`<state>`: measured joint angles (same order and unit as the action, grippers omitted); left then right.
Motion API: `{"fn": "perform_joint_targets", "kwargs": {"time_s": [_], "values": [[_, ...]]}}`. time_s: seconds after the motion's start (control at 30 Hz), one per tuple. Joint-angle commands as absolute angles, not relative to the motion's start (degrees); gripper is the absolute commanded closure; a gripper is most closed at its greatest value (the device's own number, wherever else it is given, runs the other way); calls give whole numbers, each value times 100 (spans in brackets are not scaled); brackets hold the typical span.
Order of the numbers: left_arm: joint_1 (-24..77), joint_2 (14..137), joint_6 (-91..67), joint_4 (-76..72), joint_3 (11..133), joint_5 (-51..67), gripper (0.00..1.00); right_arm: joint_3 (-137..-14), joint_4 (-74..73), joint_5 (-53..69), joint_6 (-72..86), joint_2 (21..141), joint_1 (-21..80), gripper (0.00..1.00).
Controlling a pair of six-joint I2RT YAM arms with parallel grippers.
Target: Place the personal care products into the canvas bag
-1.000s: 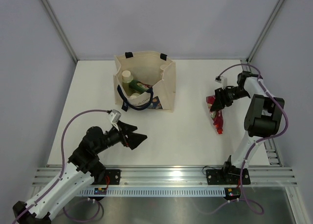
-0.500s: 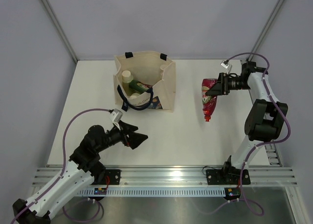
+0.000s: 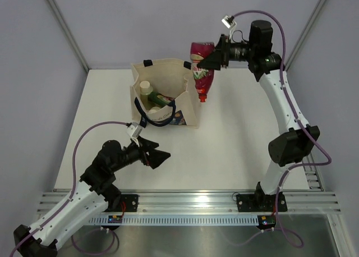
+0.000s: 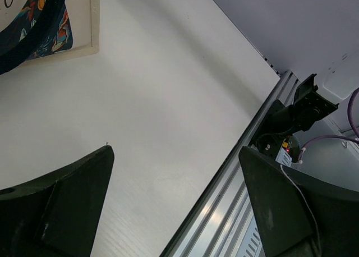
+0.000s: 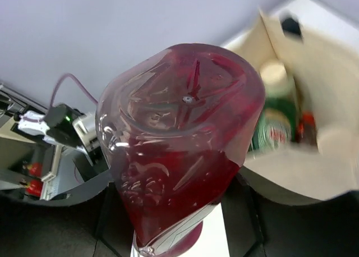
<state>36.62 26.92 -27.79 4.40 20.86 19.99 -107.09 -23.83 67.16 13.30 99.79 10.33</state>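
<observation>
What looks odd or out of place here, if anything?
Only the red squeeze bottle: it hangs cap-down in the right arm's fingers beside the canvas bag, not yet inside. In the bag, a dark green bottle lies tilted. Nothing looks spilled or damaged.

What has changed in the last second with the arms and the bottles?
The right gripper, shut on the red squeeze bottle, swung it up and left from the table's right side. It now hangs cap-down by the canvas bag's right wall. The left gripper stayed open near the front, and the bag and the bottles inside did not move.
</observation>
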Motion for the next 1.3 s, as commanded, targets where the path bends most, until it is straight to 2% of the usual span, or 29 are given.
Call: {"fn": "perform_joint_targets", "kwargs": {"time_s": [0.0,0.07,0.17,0.3,0.5,0.6,0.63,0.67,0.73,0.77,0.8,0.83,0.93,1.07,1.2,1.27], "values": [[3647,2716,-2672,281,2320,1960,1,-12494,-1449,6305,2382,10641,1616,100],[3647,2698,-2689,334,2320,1899,1,-13502,-1477,5909,2521,11351,1994,100],[3656,2593,-2803,325,2242,1793,1,-14017,-845,4960,2602,12020,2328,100],[3647,2444,-2892,369,2180,1679,1,-14817,-1446,3853,1199,12770,2733,100],[3647,2408,-2646,650,2294,1635,1,-13967,-1809,3305,-534,12630,2918,100],[3647,2443,-2593,712,2312,1652,1,-13580,-2318,3008,-1501,12393,2988,88],[3647,2452,-2593,712,2312,1618,1,-13388,-2451,2936,-1703,12323,3006,79],[3647,2452,-2601,755,2303,1600,1,-13316,-2704,2753,-2114,12200,3032,56],[3647,2426,-2628,852,2320,1469,1,-13132,-2882,2366,-2407,12103,3154,34],[3647,2408,-2645,870,2329,1450,1,-13131,-3022,2147,-2556,12068,3190,12],[3647,2373,-2663,888,2329,1415,1,-13209,-3137,1901,-2584,12076,3217,4],[3647,2295,-2672,922,2347,1372,1,-13462,-3294,1846,-2575,12102,3217,1],[3647,2154,-2654,1106,2434,1231,1,-14086,-3857,1600,-2303,12225,3217,0],[3647,1952,-2497,1642,2793,976,1,-14160,-4236,1346,-1612,11815,3199,1],[3647,1942,-2295,2135,3093,791,1,-13494,-4403,493,-932,10874,3103,0],[3647,1951,-2180,2267,3155,747,1,-12414,-4212,606,-644,9947,2928,1]]}}
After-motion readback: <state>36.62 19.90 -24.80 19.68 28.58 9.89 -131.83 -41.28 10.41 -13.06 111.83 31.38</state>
